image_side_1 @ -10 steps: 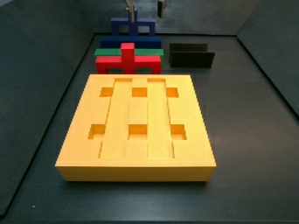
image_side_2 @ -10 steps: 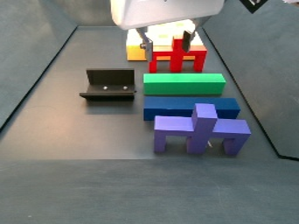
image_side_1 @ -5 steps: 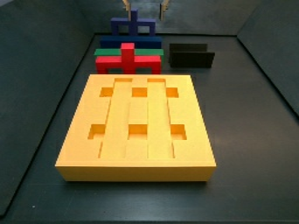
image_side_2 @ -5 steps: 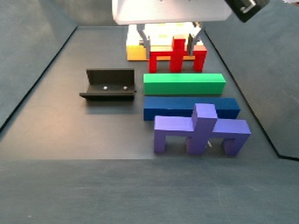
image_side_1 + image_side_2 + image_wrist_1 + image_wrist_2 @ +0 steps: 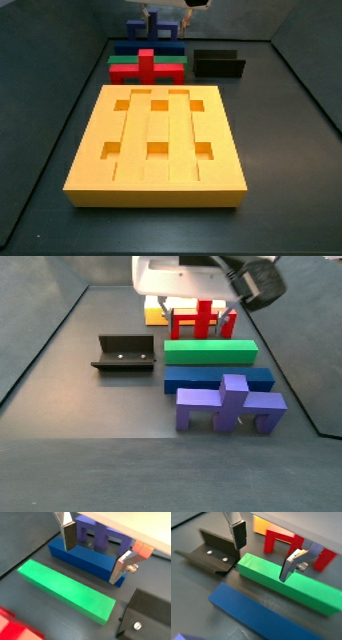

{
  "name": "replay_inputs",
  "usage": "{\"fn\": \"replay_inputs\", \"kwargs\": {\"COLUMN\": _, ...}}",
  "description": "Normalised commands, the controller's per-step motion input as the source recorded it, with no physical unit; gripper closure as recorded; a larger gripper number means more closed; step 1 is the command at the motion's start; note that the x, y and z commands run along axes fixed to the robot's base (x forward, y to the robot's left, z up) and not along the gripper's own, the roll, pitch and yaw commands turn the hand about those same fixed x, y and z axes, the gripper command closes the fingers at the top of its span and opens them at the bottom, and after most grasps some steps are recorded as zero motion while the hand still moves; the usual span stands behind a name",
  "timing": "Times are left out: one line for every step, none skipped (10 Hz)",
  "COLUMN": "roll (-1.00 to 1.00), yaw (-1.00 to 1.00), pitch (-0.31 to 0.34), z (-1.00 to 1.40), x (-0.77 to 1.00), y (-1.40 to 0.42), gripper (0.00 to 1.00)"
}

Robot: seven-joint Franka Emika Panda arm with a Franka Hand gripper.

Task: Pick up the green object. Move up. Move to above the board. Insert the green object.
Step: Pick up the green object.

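The green object [image 5: 210, 352] is a bright green bar lying flat on the dark floor between the red block [image 5: 201, 321] and a blue bar [image 5: 218, 379]. It also shows in a side view [image 5: 123, 72] and in both wrist views [image 5: 67, 589] [image 5: 284, 584]. The gripper [image 5: 195, 308] hangs open well above it, with nothing between its fingers. In both wrist views the gripper [image 5: 93, 554] [image 5: 264, 551] looks down on the green and blue bars. The board [image 5: 160, 140] is a big yellow-orange slab with square holes, beyond the red block.
The black fixture [image 5: 123, 353] stands beside the green bar's end, also seen in a wrist view [image 5: 208, 554]. A purple block [image 5: 230, 406] stands past the blue bar [image 5: 87, 559]. Sloping grey walls enclose the floor on both sides.
The gripper has come straight down a little, and its fingers still show at the top of one side view. The blocks have not moved.
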Motion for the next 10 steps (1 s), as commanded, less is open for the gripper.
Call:
{"fn": "replay_inputs", "kwargs": {"roll": 0.0, "yaw": -1.0, "pitch": 0.024, "z": -0.11, "x": 0.0, "y": 0.0, "gripper": 0.0}}
{"fn": "replay_inputs", "kwargs": {"roll": 0.0, "yaw": -1.0, "pitch": 0.007, "z": -0.05, "x": 0.0, "y": 0.0, "gripper": 0.0}}
{"fn": "replay_inputs", "kwargs": {"roll": 0.01, "yaw": -1.0, "pitch": 0.0, "z": 0.0, "x": 0.0, "y": 0.0, "gripper": 0.0}}
{"fn": "replay_inputs", "kwargs": {"roll": 0.02, "yaw": -1.0, "pitch": 0.0, "z": 0.0, "x": 0.0, "y": 0.0, "gripper": 0.0}}
{"fn": "replay_inputs", "kwargs": {"roll": 0.06, "yaw": -1.0, "pitch": 0.016, "z": 0.0, "x": 0.0, "y": -0.03, "gripper": 0.0}}
{"fn": "replay_inputs", "kwargs": {"roll": 0.09, "yaw": -1.0, "pitch": 0.02, "z": 0.02, "x": -0.02, "y": -0.07, "gripper": 0.0}}
{"fn": "replay_inputs", "kwargs": {"roll": 0.09, "yaw": -1.0, "pitch": 0.014, "z": 0.01, "x": -0.02, "y": -0.06, "gripper": 0.0}}
{"fn": "replay_inputs", "kwargs": {"roll": 0.09, "yaw": -1.0, "pitch": 0.021, "z": 0.02, "x": -0.02, "y": -0.06, "gripper": 0.0}}
{"fn": "replay_inputs", "kwargs": {"roll": 0.09, "yaw": -0.99, "pitch": 0.039, "z": 0.04, "x": -0.02, "y": -0.07, "gripper": 0.0}}
{"fn": "replay_inputs", "kwargs": {"roll": 0.07, "yaw": -1.0, "pitch": 0.017, "z": 0.0, "x": -0.01, "y": -0.04, "gripper": 0.0}}
